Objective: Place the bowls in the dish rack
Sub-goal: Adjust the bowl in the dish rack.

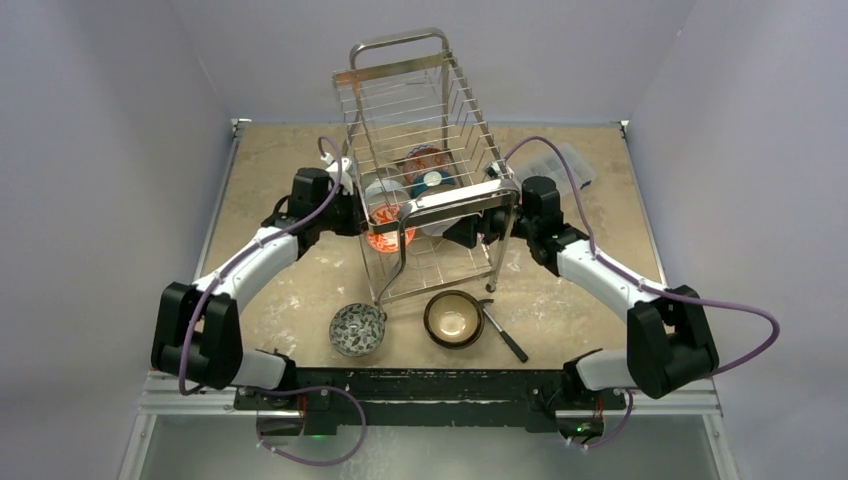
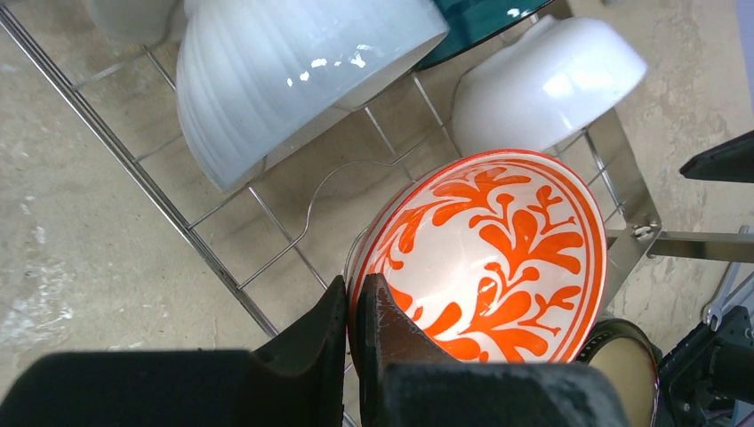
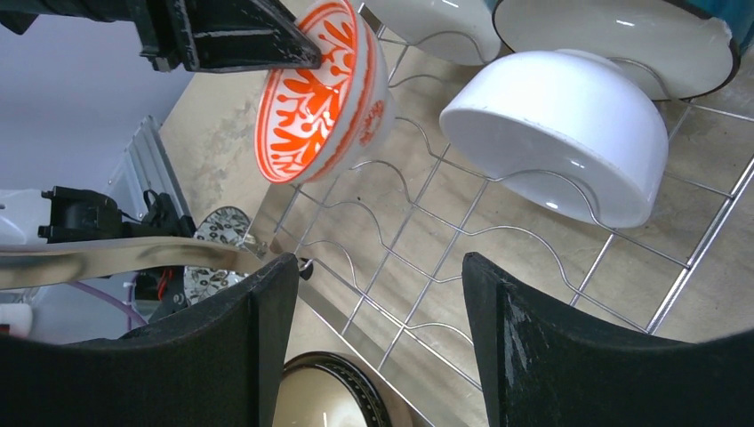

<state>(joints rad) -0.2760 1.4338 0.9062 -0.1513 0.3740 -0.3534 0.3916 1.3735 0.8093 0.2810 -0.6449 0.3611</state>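
My left gripper (image 2: 358, 298) is shut on the near rim of a red-and-white patterned bowl (image 2: 498, 249), one finger inside and one outside. The bowl is tilted on edge over the lower tier of the dish rack (image 1: 420, 120), at its left side (image 1: 388, 228). Two white bowls (image 2: 284, 71) (image 2: 542, 80) lean in the rack's wires behind it. My right gripper (image 3: 381, 276) is open and holds nothing, at the rack's right front leg (image 1: 462, 232). On the table in front of the rack are a dark brown bowl with a cream inside (image 1: 454, 319) and a grey patterned bowl (image 1: 357, 329).
A black-handled utensil (image 1: 505, 335) lies right of the brown bowl. A clear plastic box (image 1: 555, 165) sits behind the right arm. A teal bowl (image 1: 432, 181) stands in the rack. The rack's chrome front bar (image 1: 455, 203) runs between the two grippers.
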